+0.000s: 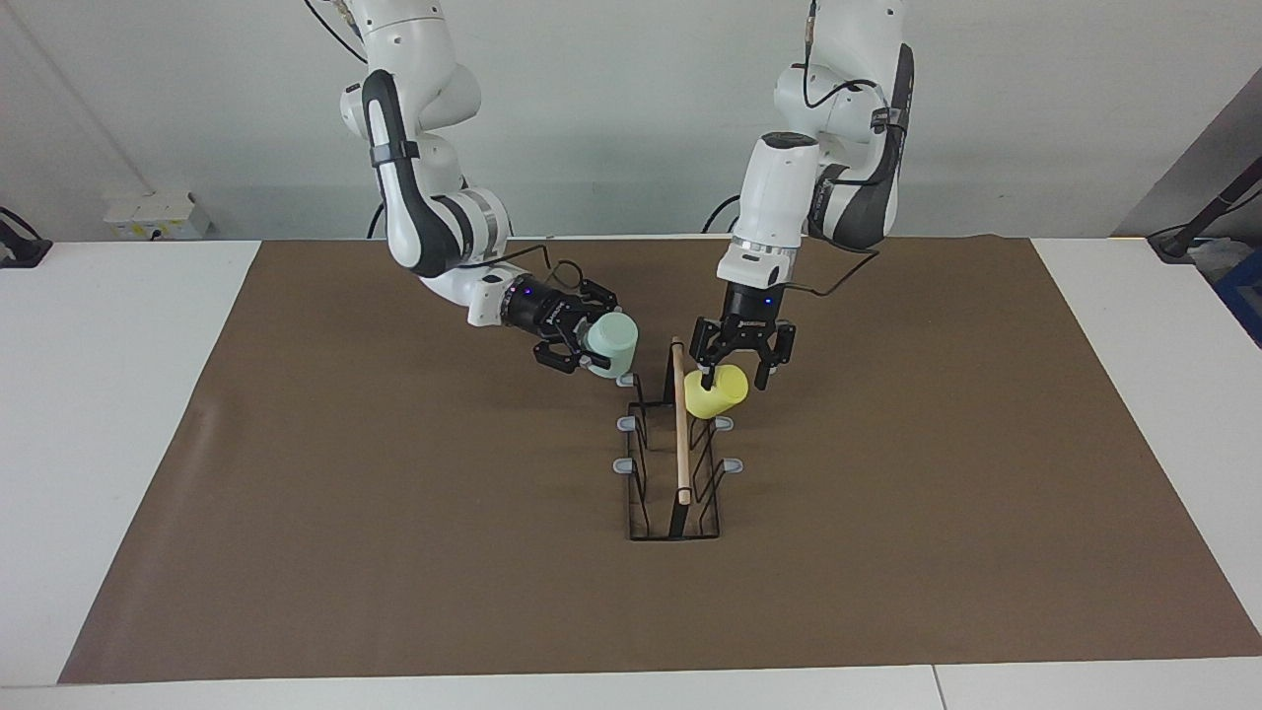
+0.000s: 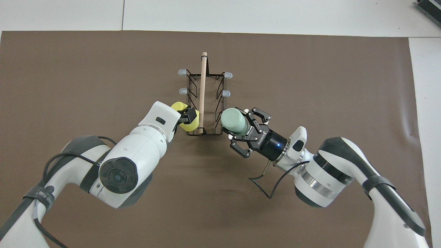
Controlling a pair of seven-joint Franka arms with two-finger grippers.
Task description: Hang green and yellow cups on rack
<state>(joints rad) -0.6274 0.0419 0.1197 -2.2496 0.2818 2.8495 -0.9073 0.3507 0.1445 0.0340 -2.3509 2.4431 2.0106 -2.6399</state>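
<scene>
The yellow cup (image 1: 717, 390) sits tilted on the rack (image 1: 674, 463) prong nearest my left arm, just under my left jaws (image 1: 734, 369), which are spread wide and let go of it. The green cup (image 1: 611, 344) is upside down, pinched in my right jaws (image 1: 589, 348), with its bottom pointing up. Both cups are smooth plastic. The rack is thin black wire on the brown bench (image 1: 394, 513).
</scene>
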